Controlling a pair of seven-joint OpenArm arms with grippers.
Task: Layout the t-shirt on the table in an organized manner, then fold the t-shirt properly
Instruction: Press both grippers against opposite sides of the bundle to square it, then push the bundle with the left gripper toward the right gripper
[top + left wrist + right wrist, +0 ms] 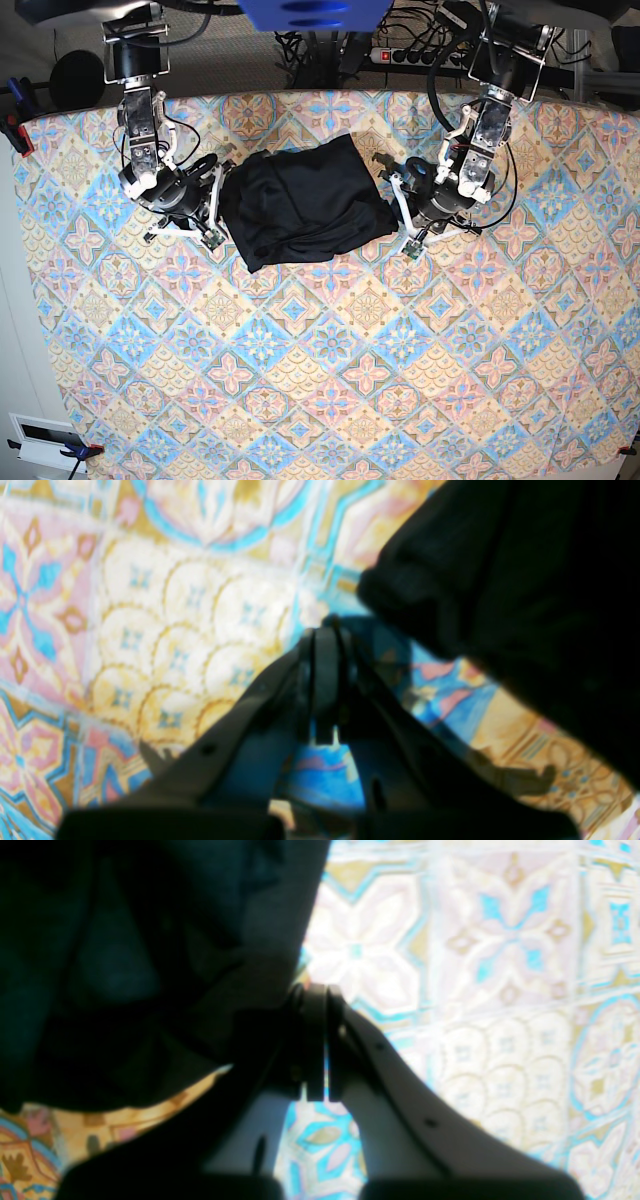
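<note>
T-shirt [300, 200]: black, lying in a compact, roughly rectangular bundle on the far-centre part of the surface [330, 380], which is covered in a pastel tile pattern. Its edges look uneven, with soft creases across the cloth; no sleeves are clearly spread out.

Left gripper [412, 238]: low over the surface just beside the bundle's edge, on the base view's right. Jaws pressed together, nothing between them. In the left wrist view the closed tips [325, 630] sit over patterned cloth, with the black fabric [525, 590] close by to the upper right but apart from them.

Right gripper [215, 222]: low at the opposite edge of the bundle, on the base view's left. Jaws also closed; the wrist view shows them drawn to a thin slit [316, 1000]. Black fabric [140, 965] lies right against the tips on one side; I cannot tell whether any cloth is pinched.

Both wrist views are blurred.
</note>
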